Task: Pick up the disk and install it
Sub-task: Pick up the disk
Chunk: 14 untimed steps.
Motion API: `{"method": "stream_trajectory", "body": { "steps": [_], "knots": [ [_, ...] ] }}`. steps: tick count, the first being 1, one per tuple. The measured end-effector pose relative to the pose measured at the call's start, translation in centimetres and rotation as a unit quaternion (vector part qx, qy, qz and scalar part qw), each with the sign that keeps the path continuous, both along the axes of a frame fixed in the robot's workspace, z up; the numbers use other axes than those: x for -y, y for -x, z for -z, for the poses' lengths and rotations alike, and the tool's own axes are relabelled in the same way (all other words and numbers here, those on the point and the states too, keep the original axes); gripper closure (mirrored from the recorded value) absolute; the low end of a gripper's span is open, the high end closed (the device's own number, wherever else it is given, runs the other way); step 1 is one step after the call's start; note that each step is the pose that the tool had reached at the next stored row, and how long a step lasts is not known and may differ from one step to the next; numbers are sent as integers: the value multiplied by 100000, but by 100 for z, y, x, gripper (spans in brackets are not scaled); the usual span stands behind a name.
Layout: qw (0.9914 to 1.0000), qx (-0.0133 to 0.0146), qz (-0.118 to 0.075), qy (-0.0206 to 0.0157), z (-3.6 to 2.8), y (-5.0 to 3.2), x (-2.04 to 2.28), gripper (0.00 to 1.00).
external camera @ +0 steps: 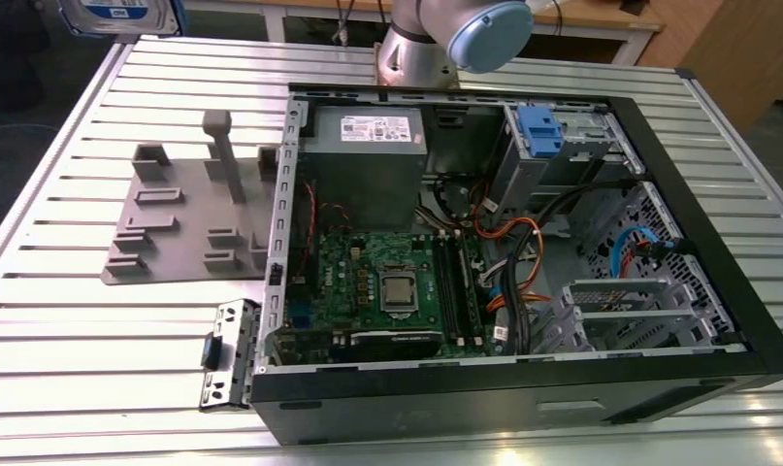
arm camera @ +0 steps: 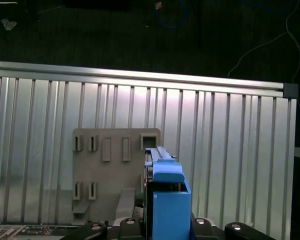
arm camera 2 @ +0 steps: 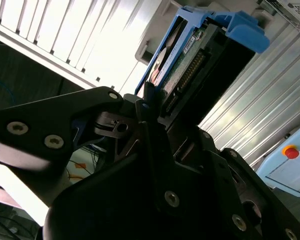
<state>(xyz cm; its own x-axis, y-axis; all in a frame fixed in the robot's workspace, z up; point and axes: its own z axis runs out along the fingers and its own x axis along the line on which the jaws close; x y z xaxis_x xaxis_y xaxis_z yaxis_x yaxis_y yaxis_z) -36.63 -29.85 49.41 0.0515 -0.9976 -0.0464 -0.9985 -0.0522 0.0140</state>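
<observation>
Black tool [arm camera 2: 151, 107] clamps the disk [arm camera 2: 192, 57] edgewise, clear above the slatted table [arm camera: 230, 140] and grey fixture [arm camera: 107, 175].

Silver arm [external camera: 410, 56] upright in the exterior view, blue-capped joint [external camera: 491, 32] bent over, black jaws closed on the disk [arm camera: 167, 200], gripping it on edge in both wrist views

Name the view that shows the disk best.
The second wrist view: the disk, in its blue caddy, shows circuit side and connector edge, clamped by the gripper. The first wrist view shows it edge-on; the exterior view catches its label, cropped at the top.
</observation>
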Motion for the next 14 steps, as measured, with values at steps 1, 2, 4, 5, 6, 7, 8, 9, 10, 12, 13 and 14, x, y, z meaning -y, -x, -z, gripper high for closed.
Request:
{"method": "stream_trajectory", "body": {
  "steps": [1, 2, 4, 5, 6, 7, 8, 9, 10, 12, 13, 14],
  "knots": [
    [100000, 1, 2, 13, 1, -9, 3, 64],
    [100000, -5, 3, 25, 1, -22, 7, 64],
    [100000, -7, 2, 49, 2, -50, 15, 64],
    [100000, -6, 0, 63, 2, -63, 18, 64],
    [100000, -6, 2, 79, 3, -77, 20, 64],
    [100000, -6, -1, 95, 3, -91, 22, 64],
    [100000, -8, 1, 116, 4, -107, 24, 64],
    [100000, -7, 1, 132, 4, -122, 25, 64],
    [100000, -10, 2, 152, 5, -139, 27, 64],
    [100000, -11, 2, 185, 6, -172, 30, 64],
    [100000, -18, 5, 205, 6, -191, 30, 64],
    [100000, -21, 4, 223, 6, -209, 31, 64]
  ]
}}
